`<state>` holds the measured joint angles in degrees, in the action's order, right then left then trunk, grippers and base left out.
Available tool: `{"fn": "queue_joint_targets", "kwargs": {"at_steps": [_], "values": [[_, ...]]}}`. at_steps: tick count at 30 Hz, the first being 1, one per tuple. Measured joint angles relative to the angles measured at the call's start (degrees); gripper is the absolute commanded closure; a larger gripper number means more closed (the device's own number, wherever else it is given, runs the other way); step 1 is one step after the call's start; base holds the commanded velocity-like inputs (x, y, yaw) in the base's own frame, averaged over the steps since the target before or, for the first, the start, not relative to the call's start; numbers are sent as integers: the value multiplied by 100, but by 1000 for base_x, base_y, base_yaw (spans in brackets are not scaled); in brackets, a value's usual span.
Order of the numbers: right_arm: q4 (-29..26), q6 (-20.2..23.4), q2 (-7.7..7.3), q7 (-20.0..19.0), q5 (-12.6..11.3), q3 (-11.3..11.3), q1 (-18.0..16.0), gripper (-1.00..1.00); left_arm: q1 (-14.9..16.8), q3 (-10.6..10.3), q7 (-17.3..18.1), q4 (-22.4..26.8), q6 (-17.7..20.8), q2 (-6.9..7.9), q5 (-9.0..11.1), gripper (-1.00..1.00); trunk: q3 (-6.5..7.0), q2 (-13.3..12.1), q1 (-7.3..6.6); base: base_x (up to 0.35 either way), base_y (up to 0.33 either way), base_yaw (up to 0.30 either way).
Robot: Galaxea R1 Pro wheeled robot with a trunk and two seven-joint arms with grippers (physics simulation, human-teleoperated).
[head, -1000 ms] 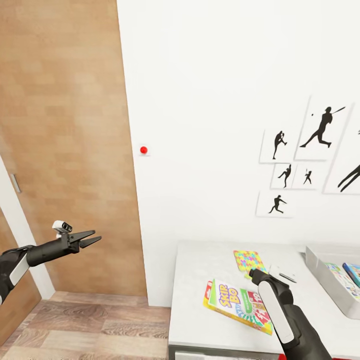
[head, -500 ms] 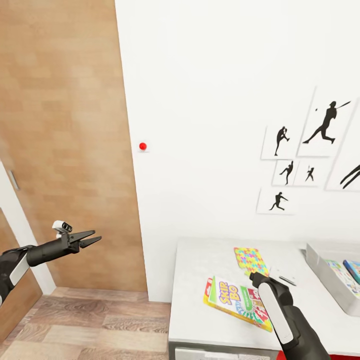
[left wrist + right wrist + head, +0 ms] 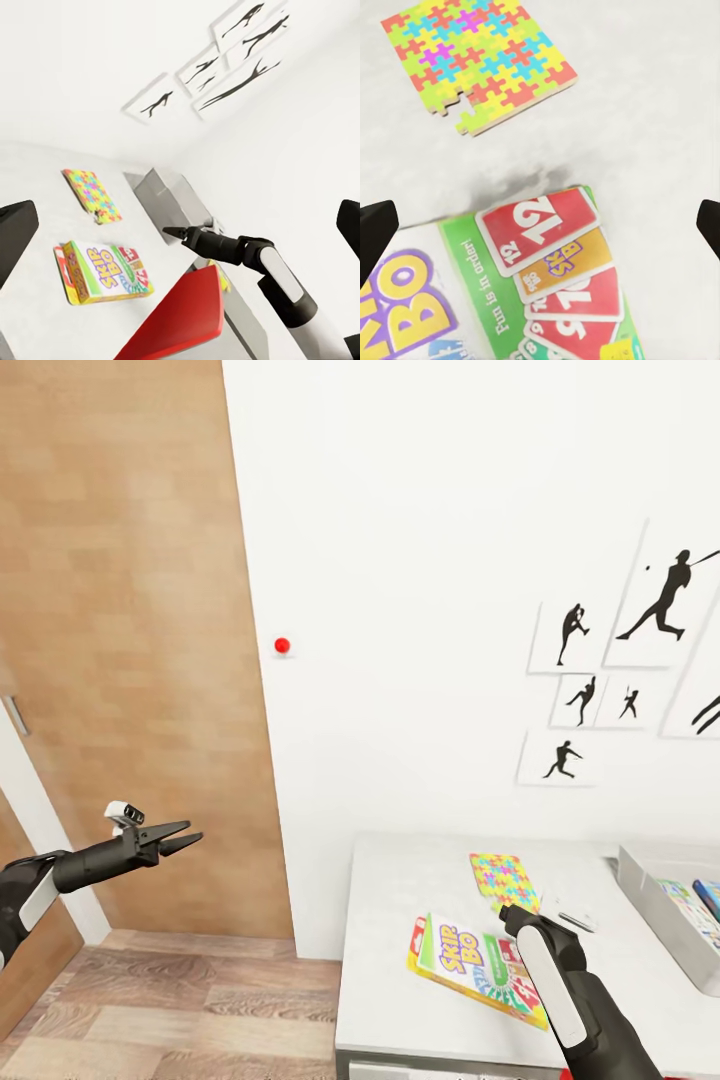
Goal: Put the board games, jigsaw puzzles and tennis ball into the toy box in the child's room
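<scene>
Nearest the head camera, the right arm (image 3: 562, 1000), a black tube with a white panel, reaches forward over the white table (image 3: 400, 920). In the right wrist view, dark fingertips (image 3: 376, 229) sit at opposite edges of the frame, so the right gripper (image 3: 166, 230) looks spread wide, pinching nothing, though in the left wrist view its tips seem to meet in a point. Directly under it lies one board game (image 3: 475, 960), a thin flat glossy box printed "Skip-Bo" in green, yellow and red with numbered cards; a second flat sheet peeks out beneath its left edge. Just beyond lies one jigsaw puzzle (image 3: 503, 880), a flat rectangle of interlocking yellow, pink, blue and orange pieces with a gap on one edge. At the table's right end stands the toy box (image 3: 655, 905), a shallow light-grey tray with sloping walls, with two colourful flat items inside. Off to the left, over the wood-plank floor (image 3: 170, 1000), the left arm stretches out level, its left gripper (image 3: 185, 838) with slim black fingers spread wide and empty. Behind it is a brown wooden door (image 3: 130, 640). The smooth white wall carries one small red knob (image 3: 283, 646) and six black sports-silhouette pictures (image 3: 575, 635).
</scene>
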<state>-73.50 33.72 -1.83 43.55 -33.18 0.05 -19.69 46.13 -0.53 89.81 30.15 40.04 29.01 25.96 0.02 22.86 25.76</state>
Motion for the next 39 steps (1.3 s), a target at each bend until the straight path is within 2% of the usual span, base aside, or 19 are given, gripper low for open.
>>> {"fn": "queue_joint_targets", "kwargs": {"at_steps": [8, 16, 39], "values": [[5, 0, -6, -52, -6, 0, 3, -100, -2, -1, 0, 0, 2, 3, 0, -100, -71, -4, -1, 1, 0, 0], [33, 1, -8, -333, 4, 0, 4, -100, -4, -1, -1, -1, 2, 0, 0, -100, -140, -9, -2, 0, 0, 0], [51, -7, -8, -372, -2, 0, -3, -100, -4, 1, -1, -1, -3, -3, 1, -100, -358, -9, -1, 0, 0, 0]]}}
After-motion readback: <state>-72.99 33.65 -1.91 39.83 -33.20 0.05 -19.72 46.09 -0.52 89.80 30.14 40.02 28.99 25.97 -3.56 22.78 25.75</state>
